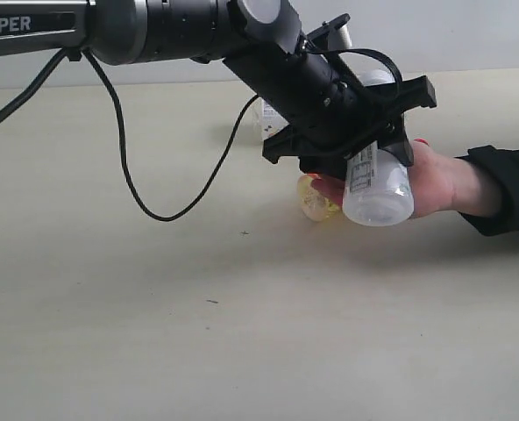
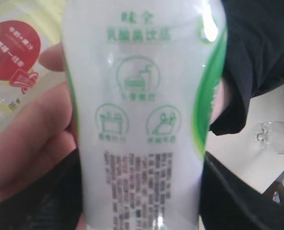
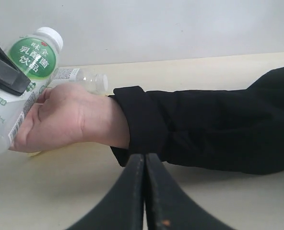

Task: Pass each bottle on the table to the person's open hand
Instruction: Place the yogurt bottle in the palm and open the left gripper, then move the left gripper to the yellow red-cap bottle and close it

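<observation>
The whitish bottle (image 1: 378, 189) with the green-marked label is steeply tilted, base low and white cap high. It is gripped about its middle by the left claw (image 1: 369, 162), which reaches across from the left. The base sits right at the palm of the person's hand (image 1: 439, 180), which lies open just above the desk (image 1: 154, 333). Handing it over turns on that: the hand lies directly under and behind the bottle, apparently touching it. The left arm is plainly the nearer. The right claw (image 3: 144, 182), closed on nothing, is held up beside the black sleeve (image 3: 204, 124). The exterior view shows a yellow bottle (image 1: 315, 200) on the desk under the fingertips. Only the right wrist view shows the held bottle's cap clearly, and a clear bottle (image 3: 87, 79) lying behind the hand.
</observation>
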`<state>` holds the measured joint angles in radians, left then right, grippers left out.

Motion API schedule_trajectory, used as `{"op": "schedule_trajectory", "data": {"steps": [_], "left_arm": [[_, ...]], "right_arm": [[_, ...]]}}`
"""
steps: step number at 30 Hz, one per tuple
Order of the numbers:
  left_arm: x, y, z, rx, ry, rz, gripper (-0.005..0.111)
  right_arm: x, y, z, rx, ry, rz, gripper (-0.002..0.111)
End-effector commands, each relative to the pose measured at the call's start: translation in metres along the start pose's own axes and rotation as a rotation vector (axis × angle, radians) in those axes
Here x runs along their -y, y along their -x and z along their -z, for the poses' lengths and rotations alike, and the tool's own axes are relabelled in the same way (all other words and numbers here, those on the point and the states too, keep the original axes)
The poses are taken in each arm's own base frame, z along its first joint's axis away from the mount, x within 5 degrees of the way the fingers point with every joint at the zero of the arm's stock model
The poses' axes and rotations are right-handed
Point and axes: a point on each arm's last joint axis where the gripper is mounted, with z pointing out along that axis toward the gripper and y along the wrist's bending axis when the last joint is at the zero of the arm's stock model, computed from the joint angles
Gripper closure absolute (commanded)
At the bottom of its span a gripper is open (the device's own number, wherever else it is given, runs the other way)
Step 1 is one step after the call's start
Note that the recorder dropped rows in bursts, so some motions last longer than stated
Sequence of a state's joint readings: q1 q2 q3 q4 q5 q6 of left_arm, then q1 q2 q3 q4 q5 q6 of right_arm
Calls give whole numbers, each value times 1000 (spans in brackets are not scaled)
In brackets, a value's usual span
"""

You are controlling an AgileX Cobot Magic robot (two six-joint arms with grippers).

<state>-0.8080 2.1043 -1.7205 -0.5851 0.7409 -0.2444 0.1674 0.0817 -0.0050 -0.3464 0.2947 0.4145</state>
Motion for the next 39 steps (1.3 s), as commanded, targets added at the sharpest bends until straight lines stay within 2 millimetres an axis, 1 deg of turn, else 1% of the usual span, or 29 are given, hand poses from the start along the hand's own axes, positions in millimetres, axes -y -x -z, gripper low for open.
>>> {"op": "schedule_trajectory", "data": {"steps": [1, 2, 5, 6, 8, 10, 13, 16, 19, 22, 24, 27, 30, 32, 35, 39], "left_arm": [[-1, 5, 3, 35, -13, 8, 67], [-1, 5, 3, 35, -13, 8, 57], [-1, 5, 3, 34, -12, -7, 36], [-1, 5, 3, 30, -11, -21, 30], [-1, 4, 3, 20, -9, -46, 22], [-1, 4, 3, 16, -9, -68, 20], [1, 4, 6, 17, -11, -90, 19], [4, 3, 12, 21, -17, -154, 19], [10, 2, 26, 17, -20, -226, 19], [17, 0, 46, 23, 2, -318, 19], [22, -3, 63, 20, 24, -383, 19], [26, -9, 86, -3, 65, -476, 23], [26, -13, 111, -6, 154, -576, 36], [24, -15, 122, -18, 213, -618, 44], [19, -19, 132, -61, 281, -647, 57], [12, -18, 135, -81, 366, -680, 73]], "right_arm": [[0, -1, -1, 3, -1, 4, 108], [0, -1, -1, 3, -1, 4, 108], [0, -1, -1, 3, -1, 4, 108], [0, -1, -1, 3, -1, 4, 108], [0, -1, -1, 3, -1, 4, 108], [0, -1, -1, 3, -1, 4, 108], [0, -1, -1, 3, -1, 4, 108], [0, -1, -1, 3, -1, 4, 108], [0, -1, -1, 3, -1, 4, 108], [0, -1, -1, 3, -1, 4, 108], [0, -1, -1, 3, -1, 4, 108], [0, -1, -1, 3, -1, 4, 108], [0, -1, -1, 3, -1, 4, 108], [0, -1, -1, 3, -1, 4, 108], [0, -1, -1, 3, -1, 4, 108], [0, -1, -1, 3, -1, 4, 108]]}}
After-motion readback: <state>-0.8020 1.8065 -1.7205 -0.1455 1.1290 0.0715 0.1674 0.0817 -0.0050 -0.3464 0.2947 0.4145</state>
